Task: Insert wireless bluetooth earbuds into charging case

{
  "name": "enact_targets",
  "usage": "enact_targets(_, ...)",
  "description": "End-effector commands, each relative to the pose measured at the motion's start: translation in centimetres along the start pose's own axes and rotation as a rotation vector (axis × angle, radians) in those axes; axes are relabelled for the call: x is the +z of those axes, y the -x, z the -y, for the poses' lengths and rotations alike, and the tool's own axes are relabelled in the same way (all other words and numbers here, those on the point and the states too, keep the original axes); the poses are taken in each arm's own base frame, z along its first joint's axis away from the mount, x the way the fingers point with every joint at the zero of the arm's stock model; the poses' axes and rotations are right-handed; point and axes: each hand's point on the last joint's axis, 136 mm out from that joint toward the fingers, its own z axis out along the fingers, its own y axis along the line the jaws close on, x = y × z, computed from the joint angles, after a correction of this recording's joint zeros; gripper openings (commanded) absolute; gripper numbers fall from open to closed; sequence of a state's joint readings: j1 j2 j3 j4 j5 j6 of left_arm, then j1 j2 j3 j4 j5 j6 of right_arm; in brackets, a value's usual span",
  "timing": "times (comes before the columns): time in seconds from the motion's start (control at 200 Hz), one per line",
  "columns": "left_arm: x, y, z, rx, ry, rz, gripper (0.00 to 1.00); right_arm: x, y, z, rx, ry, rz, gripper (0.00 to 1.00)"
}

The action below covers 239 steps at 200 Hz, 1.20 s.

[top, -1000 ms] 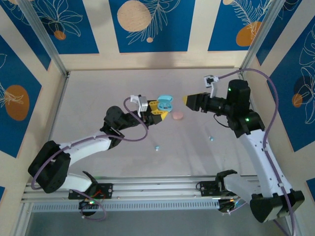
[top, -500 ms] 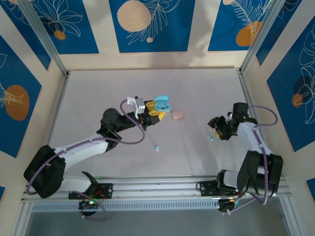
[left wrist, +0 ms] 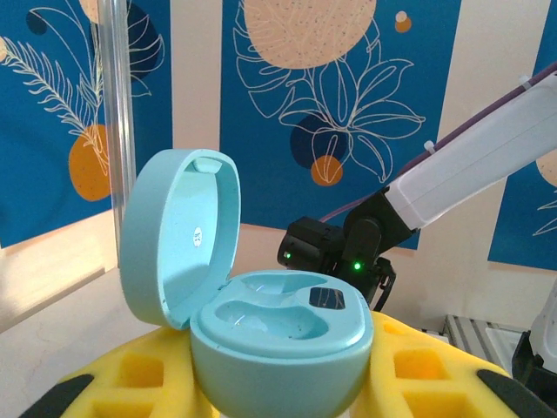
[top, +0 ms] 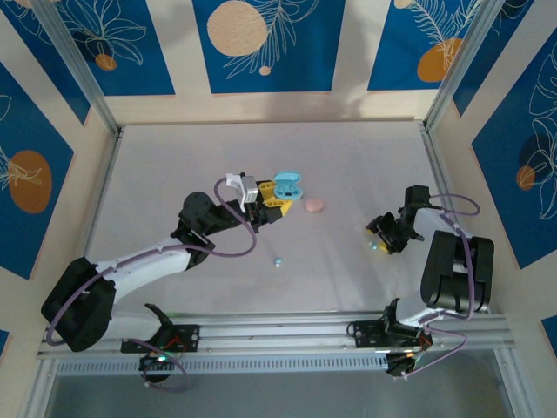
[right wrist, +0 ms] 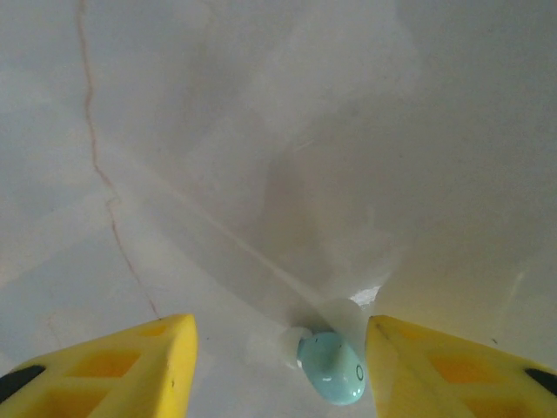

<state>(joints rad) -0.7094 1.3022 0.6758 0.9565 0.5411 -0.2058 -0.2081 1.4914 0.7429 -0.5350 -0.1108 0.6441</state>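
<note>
Pale grey table [top: 174, 165] sits inside blue leaf-print walls. Over its middle, the left gripper [top: 277, 198] clamps a mint charging case [top: 289, 184] with its lid swung up. In the left wrist view the case's [left wrist: 274, 331] base is cut off by the lower edge. At the right, the right gripper [top: 379, 233] hangs low, its yellow fingers [right wrist: 148, 357] spread wide either side of a light-blue earbud [right wrist: 332, 366]. I cannot tell if they touch it. A second earbud [top: 278, 261] lies near the middle, only a speck. A pink case [top: 314, 205] lies just beside the held one.
</note>
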Motion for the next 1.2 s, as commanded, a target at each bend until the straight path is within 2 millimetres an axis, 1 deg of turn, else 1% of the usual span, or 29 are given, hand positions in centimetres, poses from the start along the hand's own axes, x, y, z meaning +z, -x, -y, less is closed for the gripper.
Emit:
enact_targets(0.0, -0.1, 1.1, 0.5, 0.031, -0.006, 0.032, 0.26, 0.7, -0.6, -0.1, -0.025, -0.015, -0.032, 0.54)
enact_targets(0.04, -0.1, 1.1, 0.5, 0.029, -0.006, 0.029, 0.26, 0.9, -0.8, -0.4, -0.041, -0.013, -0.044, 0.53)
enact_targets(0.13, -0.1, 1.0, 0.5, 0.029, -0.004, 0.027, 0.26, 1.3, -1.5, -1.7, -0.109, -0.006, -0.066, 0.5)
enact_targets(0.245, -0.1, 1.0, 0.4, 0.03, -0.006, 0.022, 0.26, 1.8, -2.9, -3.2, -0.168, -0.005, -0.117, 0.47)
enact_targets(0.395, -0.1, 1.0, 0.4, 0.029, -0.003, 0.021, 0.26, 2.2, -4.5, -4.1, -0.196, -0.032, -0.158, 0.46)
enact_targets(0.515, -0.1, 1.0, 0.4, 0.029, -0.001, 0.017, 0.26, 2.3, -6.2, -6.0, -0.252, 0.015, -0.215, 0.45)
enact_targets(0.655, -0.1, 1.1, 0.4, 0.03, -0.003, 0.021, 0.26, 2.5, -8.3, -7.4, -0.332, 0.015, -0.282, 0.45)
enact_targets(0.73, -0.1, 1.0, 0.5, 0.029, -0.004, 0.019, 0.26, 2.4, -9.1, -8.1, -0.354, 0.021, -0.313, 0.44)
enact_targets(0.8, -0.2, 1.0, 0.5, 0.028, -0.002, 0.016, 0.26, 1.9, -9.4, -8.8, -0.397, 0.03, -0.309, 0.44)
enact_targets(0.865, -0.2, 1.0, 0.5, 0.03, -0.001, 0.015, 0.26, 1.5, -8.9, -8.7, -0.409, 0.007, -0.274, 0.45)
enact_targets(0.95, -0.2, 1.1, 0.5, 0.031, -0.001, 0.017, 0.26, 1.0, -7.9, -8.1, -0.405, -0.029, -0.216, 0.45)
enact_targets(1.095, -0.3, 1.1, 0.5, 0.031, 0.001, 0.017, 0.26, 0.6, -6.3, -5.6, -0.289, -0.08, -0.141, 0.46)
enact_targets(1.191, -0.4, 1.1, 0.5, 0.032, 0.001, 0.016, 0.26, 0.5, -6.2, -4.5, -0.248, -0.086, -0.131, 0.46)
